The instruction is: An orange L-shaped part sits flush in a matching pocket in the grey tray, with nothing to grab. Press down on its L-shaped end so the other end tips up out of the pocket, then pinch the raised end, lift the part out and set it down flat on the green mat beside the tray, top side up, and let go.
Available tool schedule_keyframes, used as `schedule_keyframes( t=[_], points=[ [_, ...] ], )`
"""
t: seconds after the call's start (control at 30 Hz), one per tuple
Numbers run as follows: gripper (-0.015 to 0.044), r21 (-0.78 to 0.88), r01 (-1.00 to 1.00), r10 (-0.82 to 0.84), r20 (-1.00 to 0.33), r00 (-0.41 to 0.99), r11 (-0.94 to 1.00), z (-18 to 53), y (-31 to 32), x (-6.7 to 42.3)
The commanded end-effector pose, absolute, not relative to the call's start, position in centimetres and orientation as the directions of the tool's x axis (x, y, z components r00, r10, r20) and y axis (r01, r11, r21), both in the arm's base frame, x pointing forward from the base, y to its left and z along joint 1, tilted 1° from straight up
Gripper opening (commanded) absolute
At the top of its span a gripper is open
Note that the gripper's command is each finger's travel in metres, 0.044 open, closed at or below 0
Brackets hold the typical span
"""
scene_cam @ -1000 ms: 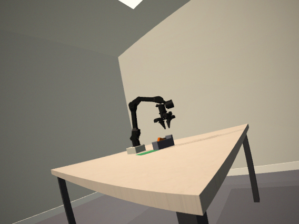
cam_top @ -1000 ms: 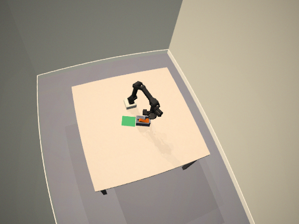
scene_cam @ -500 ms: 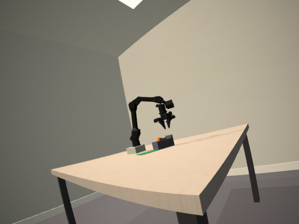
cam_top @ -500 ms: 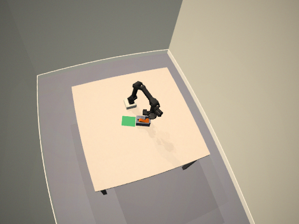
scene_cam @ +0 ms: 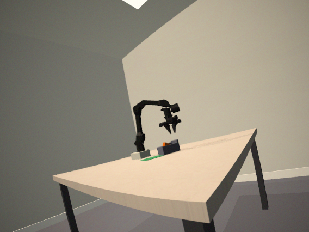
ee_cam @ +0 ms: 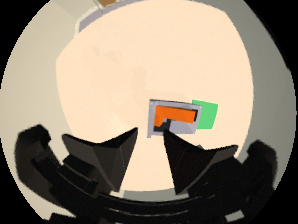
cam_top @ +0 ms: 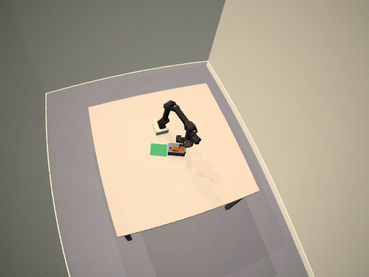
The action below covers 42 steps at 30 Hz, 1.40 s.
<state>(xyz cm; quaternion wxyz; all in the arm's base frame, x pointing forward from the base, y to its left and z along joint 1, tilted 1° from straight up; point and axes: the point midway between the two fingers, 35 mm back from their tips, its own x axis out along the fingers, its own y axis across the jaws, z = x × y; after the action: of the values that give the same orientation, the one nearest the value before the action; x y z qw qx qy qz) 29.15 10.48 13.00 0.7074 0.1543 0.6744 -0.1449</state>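
The orange L-shaped part (cam_top: pixel 177 149) (ee_cam: pixel 176 116) sits in the grey tray (cam_top: pixel 175 155) (scene_cam: pixel 170 149) (ee_cam: pixel 152 111). In the exterior view one end of the orange part (scene_cam: pixel 165 144) pokes up above the tray's rim, on the side nearer the mat. The green mat (cam_top: pixel 158 149) (scene_cam: pixel 149 159) (ee_cam: pixel 208 116) lies flat right beside the tray. My gripper (cam_top: pixel 180 140) (scene_cam: pixel 171 131) (ee_cam: pixel 150 131) hangs well above the tray, pointing down. Its fingers are partly apart with nothing between them.
The arm's white base block (cam_top: pixel 160 130) (scene_cam: pixel 140 154) stands on the table just behind the mat. The table edges are far from the tray on all sides.
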Motion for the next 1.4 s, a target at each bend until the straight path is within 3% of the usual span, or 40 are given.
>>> schedule_keyframes(
  t=[0.0, 0.37, 0.63, 1.37],
  points=[
    [0.018, 0.024, 0.413, 0.004, -0.999, 0.05, 0.91, 13.0, 10.5, 29.2],
    [0.018, 0.022, 0.413, 0.003, -0.999, 0.048, 0.911, 12.8, 10.5, 29.2],
    [0.018, 0.007, 0.409, -0.006, -0.999, 0.032, 0.913, 5.9, 10.2, 29.1],
    [0.018, 0.007, 0.408, -0.006, -0.999, 0.031, 0.913, 3.2, 10.2, 29.2]
  ],
)
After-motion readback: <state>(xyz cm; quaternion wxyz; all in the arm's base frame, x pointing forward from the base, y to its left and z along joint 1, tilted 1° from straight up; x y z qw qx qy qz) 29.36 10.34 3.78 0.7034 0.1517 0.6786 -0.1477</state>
